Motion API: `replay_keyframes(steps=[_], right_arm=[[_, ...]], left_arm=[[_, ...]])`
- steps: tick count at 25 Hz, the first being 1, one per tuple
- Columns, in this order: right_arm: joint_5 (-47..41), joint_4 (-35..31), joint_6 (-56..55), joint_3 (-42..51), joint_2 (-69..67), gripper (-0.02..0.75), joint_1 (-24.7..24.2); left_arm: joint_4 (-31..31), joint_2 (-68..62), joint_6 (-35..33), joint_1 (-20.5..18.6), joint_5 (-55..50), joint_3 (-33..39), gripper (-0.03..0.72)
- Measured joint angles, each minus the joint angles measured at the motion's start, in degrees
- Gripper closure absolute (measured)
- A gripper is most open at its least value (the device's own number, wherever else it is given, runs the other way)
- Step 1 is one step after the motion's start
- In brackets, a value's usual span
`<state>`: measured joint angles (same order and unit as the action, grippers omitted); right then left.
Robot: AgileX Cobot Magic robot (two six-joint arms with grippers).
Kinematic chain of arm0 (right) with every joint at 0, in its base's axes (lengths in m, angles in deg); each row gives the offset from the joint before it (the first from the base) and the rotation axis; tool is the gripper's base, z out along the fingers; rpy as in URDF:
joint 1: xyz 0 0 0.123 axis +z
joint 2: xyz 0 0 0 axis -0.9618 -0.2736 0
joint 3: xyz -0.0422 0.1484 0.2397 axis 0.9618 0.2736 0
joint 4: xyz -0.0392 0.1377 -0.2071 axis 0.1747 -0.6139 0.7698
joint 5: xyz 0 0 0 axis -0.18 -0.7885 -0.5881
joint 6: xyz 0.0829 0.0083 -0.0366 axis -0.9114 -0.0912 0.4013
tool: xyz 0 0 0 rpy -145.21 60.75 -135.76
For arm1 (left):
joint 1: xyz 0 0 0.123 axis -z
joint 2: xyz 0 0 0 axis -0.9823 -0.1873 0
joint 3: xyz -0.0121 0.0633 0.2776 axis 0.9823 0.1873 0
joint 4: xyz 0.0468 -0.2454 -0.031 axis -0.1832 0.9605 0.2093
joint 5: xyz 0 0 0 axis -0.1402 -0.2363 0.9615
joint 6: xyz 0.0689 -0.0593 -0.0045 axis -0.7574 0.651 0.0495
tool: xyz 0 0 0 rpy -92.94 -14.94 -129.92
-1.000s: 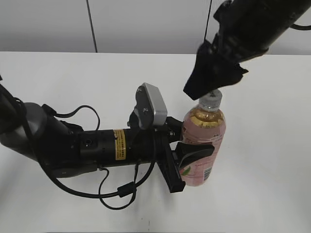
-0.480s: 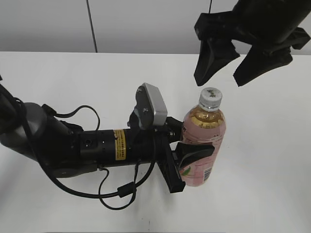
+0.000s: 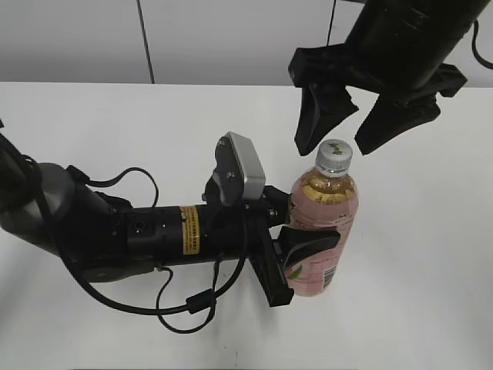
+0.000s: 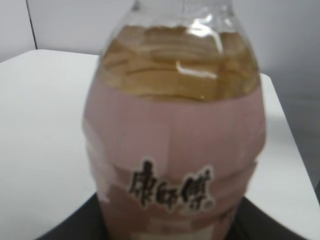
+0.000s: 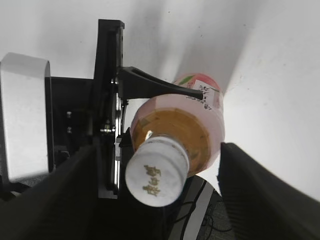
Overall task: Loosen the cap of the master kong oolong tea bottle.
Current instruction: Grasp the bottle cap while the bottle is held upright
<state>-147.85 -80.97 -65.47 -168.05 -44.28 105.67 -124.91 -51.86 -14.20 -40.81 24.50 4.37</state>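
Note:
The master kong oolong tea bottle (image 3: pixel 320 231) stands upright on the white table, amber tea above a pink label. It fills the left wrist view (image 4: pixel 175 150). My left gripper (image 3: pixel 296 254) is shut on the bottle's body from the left. The white cap (image 3: pixel 334 157) sits on the neck and shows from above in the right wrist view (image 5: pixel 156 172). My right gripper (image 3: pixel 337 137) hangs open just above the cap, one finger on each side, not touching it. In the right wrist view (image 5: pixel 157 185) its dark fingers (image 5: pixel 265 195) flank the cap.
The white table (image 3: pixel 431 254) spreads around the bottle. The left arm's black body, grey camera housing (image 3: pixel 240 168) and loose cables (image 3: pixel 185 304) lie to the left of the bottle. A grey wall stands behind the table.
My right gripper let go of the cap, opened and rose; since half a second ago it has come back down and left, fingers spread over the cap. The left arm and bottle have not moved.

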Motion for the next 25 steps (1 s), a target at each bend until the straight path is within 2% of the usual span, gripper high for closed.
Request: replay_keyframes(steps=[2, 8, 15, 19, 23, 25], right_arm=[[-0.05, 0.06, 0.00, 0.00, 0.00, 0.206, 0.36], [-0.05, 0.58, 0.05, 0.00, 0.00, 0.358, 0.88], [-0.11, 1.76, 0.92, 0.00, 0.00, 0.456, 1.23], [-0.11, 1.92, 5.41, -0.06, 0.00, 0.467, 1.36], [-0.11, 1.92, 15.70, -0.10, 0.00, 0.467, 1.36], [-0.11, 1.92, 24.18, -0.10, 0.00, 0.467, 1.36]], left_arm=[[0.00, 0.00, 0.00, 0.00, 0.00, 0.00, 0.409], [0.00, 0.00, 0.00, 0.00, 0.00, 0.00, 0.409], [0.00, 0.00, 0.00, 0.00, 0.00, 0.00, 0.409], [0.00, 0.00, 0.00, 0.00, 0.00, 0.00, 0.409], [0.00, 0.00, 0.00, 0.00, 0.00, 0.00, 0.409], [0.00, 0.00, 0.00, 0.00, 0.00, 0.00, 0.409]])
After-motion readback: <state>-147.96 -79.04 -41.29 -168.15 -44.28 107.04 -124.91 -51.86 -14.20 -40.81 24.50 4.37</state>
